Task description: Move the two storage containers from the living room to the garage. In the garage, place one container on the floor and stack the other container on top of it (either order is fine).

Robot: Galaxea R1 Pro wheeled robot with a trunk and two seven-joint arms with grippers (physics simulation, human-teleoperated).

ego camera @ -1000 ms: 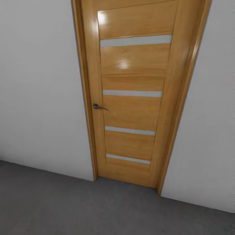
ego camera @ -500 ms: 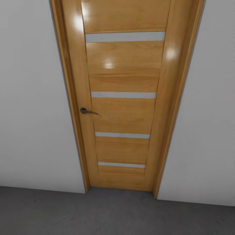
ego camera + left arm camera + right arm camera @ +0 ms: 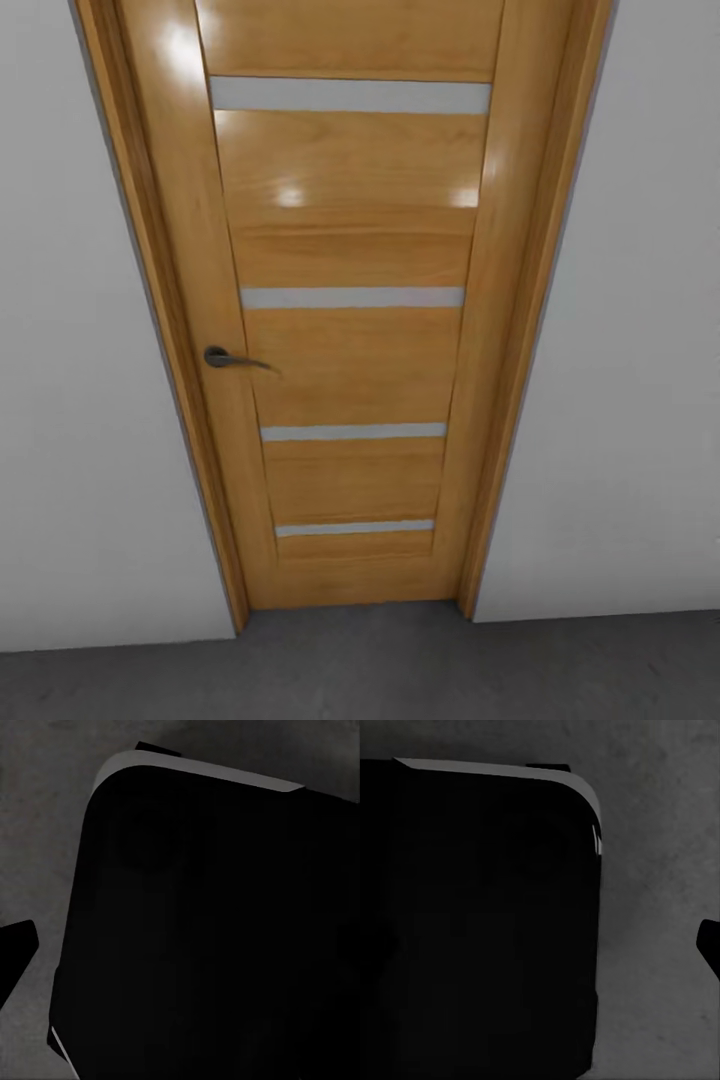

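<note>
Closing in, the camera is making the wooden door loom larger. Tool states I cannot tell; containers are somewhere out of sight. Judging ahead: line up squarely with its handle above the concrete floor

Black rounded-corner body panel, thin grey edge; same panel at right wrist.

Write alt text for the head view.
A closed honey-coloured wooden door with four pale horizontal strips and a dark lever handle on its left side fills most of the picture. Plain white walls flank it, and a band of dark grey floor runs along the bottom.
</note>
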